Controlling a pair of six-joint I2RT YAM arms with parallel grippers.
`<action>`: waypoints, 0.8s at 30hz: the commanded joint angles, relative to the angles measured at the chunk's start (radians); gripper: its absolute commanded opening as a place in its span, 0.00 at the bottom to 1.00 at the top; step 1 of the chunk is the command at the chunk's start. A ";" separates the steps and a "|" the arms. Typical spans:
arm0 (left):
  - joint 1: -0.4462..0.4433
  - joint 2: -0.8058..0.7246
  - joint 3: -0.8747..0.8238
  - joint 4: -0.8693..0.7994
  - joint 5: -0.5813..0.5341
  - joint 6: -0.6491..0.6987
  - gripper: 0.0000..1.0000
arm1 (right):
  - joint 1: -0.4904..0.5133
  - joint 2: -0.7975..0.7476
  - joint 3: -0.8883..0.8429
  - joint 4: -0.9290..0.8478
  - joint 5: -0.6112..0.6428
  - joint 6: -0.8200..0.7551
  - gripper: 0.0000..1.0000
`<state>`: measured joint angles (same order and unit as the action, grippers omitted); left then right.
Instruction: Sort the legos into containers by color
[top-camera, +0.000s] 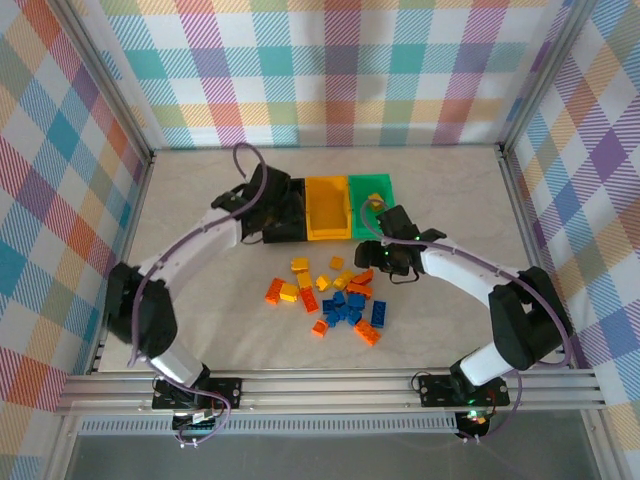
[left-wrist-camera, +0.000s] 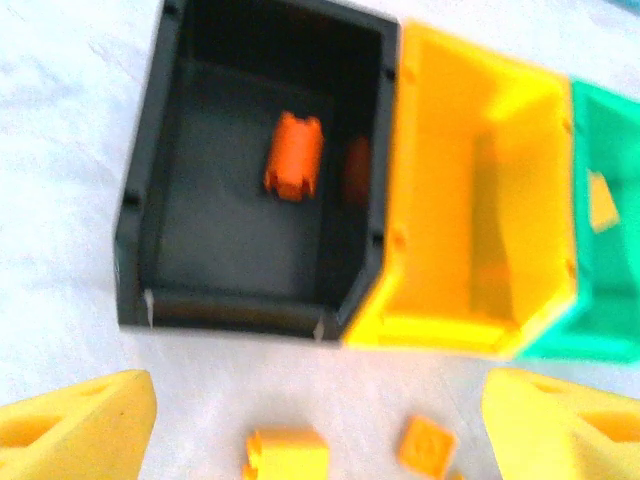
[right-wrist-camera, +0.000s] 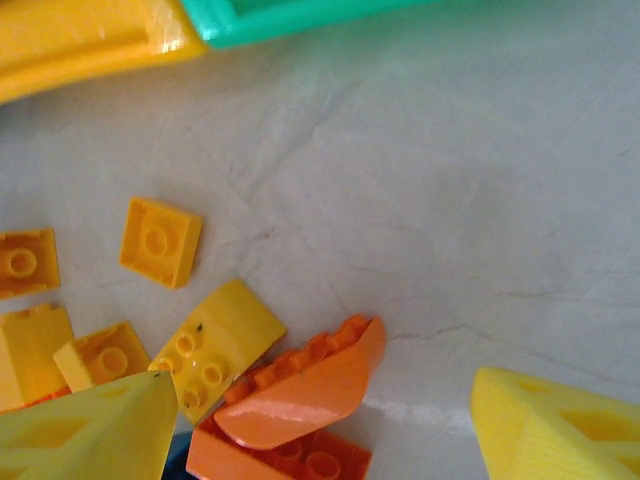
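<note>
Along the far side of the pale table (top-camera: 450, 200), three small open-top plastic containers stood touching in a row: a black bin (left-wrist-camera: 160, 200) on the left, a yellow bin (left-wrist-camera: 470, 330) in the middle, a green bin (left-wrist-camera: 590, 330) on the right. One orange toy brick (left-wrist-camera: 294, 155) lay on the black bin's floor, with a dim orange reflection on the wall beside it. The yellow bin's inside was empty. A yellowish piece (left-wrist-camera: 601, 200) lay in the green bin, which the frame edge cut off. The left gripper (left-wrist-camera: 320, 400) hung by the black bin's near rim, jaws released and empty. Nearer the arms lay the loose orange, yellow and blue bricks (top-camera: 335, 295). The right gripper (right-wrist-camera: 325, 383) hovered above them, jaws spread wide, with a curved orange brick (right-wrist-camera: 300, 385) lying ungripped between the fingers. A blue sliver beneath it was too hidden to identify.
</note>
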<state>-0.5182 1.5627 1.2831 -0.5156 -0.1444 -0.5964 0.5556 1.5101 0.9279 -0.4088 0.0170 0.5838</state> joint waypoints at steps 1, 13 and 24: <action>-0.015 -0.098 -0.172 0.085 0.103 -0.062 0.88 | 0.030 -0.018 -0.024 -0.033 -0.018 0.010 0.78; -0.022 -0.447 -0.559 0.111 0.173 -0.138 0.99 | 0.079 -0.171 -0.194 -0.185 0.021 0.055 0.73; -0.022 -0.475 -0.590 0.091 0.153 -0.124 1.00 | 0.172 -0.043 -0.172 -0.208 0.106 0.093 0.66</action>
<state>-0.5404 1.0889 0.7067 -0.4164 0.0143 -0.7185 0.7235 1.4551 0.7395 -0.5682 0.0647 0.6498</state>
